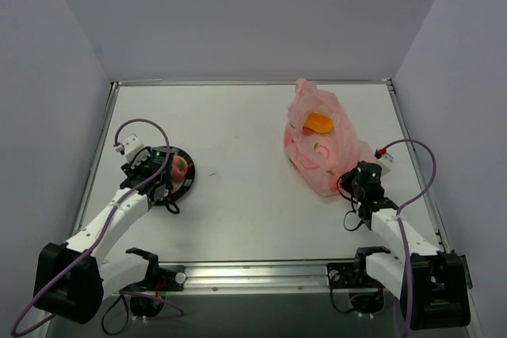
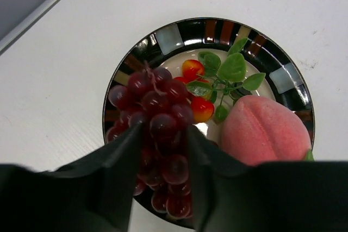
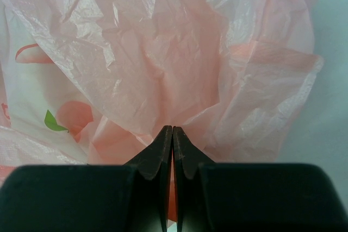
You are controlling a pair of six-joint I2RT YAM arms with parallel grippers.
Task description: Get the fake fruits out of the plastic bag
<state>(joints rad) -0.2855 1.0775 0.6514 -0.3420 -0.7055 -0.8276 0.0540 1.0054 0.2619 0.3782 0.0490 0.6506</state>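
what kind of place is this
Likely a robot lab test cell: a white table boxed in by plain walls, two arms bolted at its near edge, toy fruit and a bag as props.

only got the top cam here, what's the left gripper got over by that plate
observer: the left gripper is partly open around a bunch of dark red grapes, over the plate.
operator: anything else on there i can't make out
observer: a sprig of small red-orange berries with green leaves, lying next to the pink peach.
operator: and the other arm
observer: the right gripper is shut, pinching a fold of the plastic bag.
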